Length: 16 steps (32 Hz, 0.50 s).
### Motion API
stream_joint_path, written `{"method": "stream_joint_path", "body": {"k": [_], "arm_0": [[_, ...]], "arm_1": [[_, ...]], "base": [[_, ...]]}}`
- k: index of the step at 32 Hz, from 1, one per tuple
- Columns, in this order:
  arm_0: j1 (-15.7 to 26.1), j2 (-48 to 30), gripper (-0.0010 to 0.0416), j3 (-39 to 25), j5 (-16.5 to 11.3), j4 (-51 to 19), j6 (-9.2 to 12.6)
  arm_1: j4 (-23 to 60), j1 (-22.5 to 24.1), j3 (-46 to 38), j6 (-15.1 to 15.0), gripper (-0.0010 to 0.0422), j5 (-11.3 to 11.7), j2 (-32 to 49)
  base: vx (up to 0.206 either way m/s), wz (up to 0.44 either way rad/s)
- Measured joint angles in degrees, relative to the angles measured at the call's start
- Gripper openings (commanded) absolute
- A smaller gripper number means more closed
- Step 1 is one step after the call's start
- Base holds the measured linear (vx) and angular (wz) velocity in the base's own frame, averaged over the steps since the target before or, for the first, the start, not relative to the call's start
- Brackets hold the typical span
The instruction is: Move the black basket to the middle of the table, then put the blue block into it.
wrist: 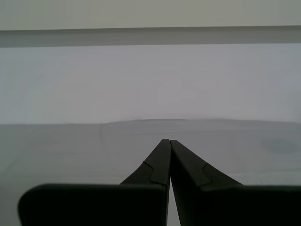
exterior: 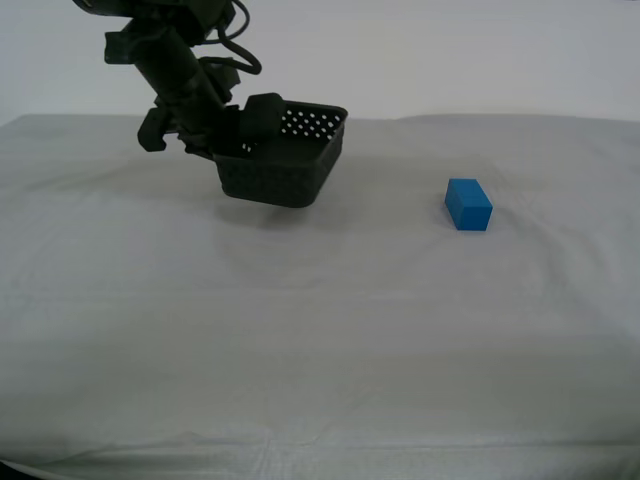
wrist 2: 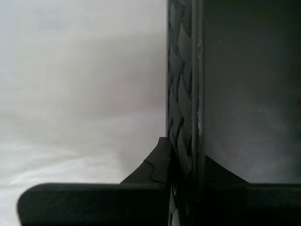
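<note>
The black basket [exterior: 290, 160] hangs tilted a little above the table [exterior: 320, 330], left of centre toward the back in the exterior view. My second gripper [exterior: 245, 135] is shut on its near-left wall. In the second wrist view the perforated wall [wrist 2: 183, 94] stands pinched between the fingertips of my second gripper [wrist 2: 186, 150], with the basket's inside [wrist 2: 249, 94] to one side. The blue block [exterior: 468, 204] lies on the cloth, on the exterior view's right, apart from the basket. My first gripper [wrist: 169, 142] is shut and empty, low over the cloth [wrist: 70, 146]. It is out of the exterior view.
The pale wrinkled cloth covers the whole table. A plain pale wall [exterior: 450, 50] stands behind the table's far edge. The table's front edge [exterior: 300, 445] runs along the bottom of the exterior view.
</note>
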State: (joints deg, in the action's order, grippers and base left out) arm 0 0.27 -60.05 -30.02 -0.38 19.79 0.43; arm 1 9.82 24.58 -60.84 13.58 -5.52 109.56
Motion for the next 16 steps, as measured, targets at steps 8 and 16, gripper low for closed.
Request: {"method": "stream_joint_path", "body": {"k": [8,16], "arm_0": [[0.09,0.0,0.0,0.0,0.0,-0.96,0.07],[0.13,0.0,0.0,0.0,0.0,-2.84,0.13]], "arm_1": [[0.74,2.82,-3.78,1.33,0.0,-1.95,8.26],[2.29,3.17,-4.28,0.72,0.0088,-2.47,9.2]], "base": [[0.0,0.0],[0.0,0.0]]}}
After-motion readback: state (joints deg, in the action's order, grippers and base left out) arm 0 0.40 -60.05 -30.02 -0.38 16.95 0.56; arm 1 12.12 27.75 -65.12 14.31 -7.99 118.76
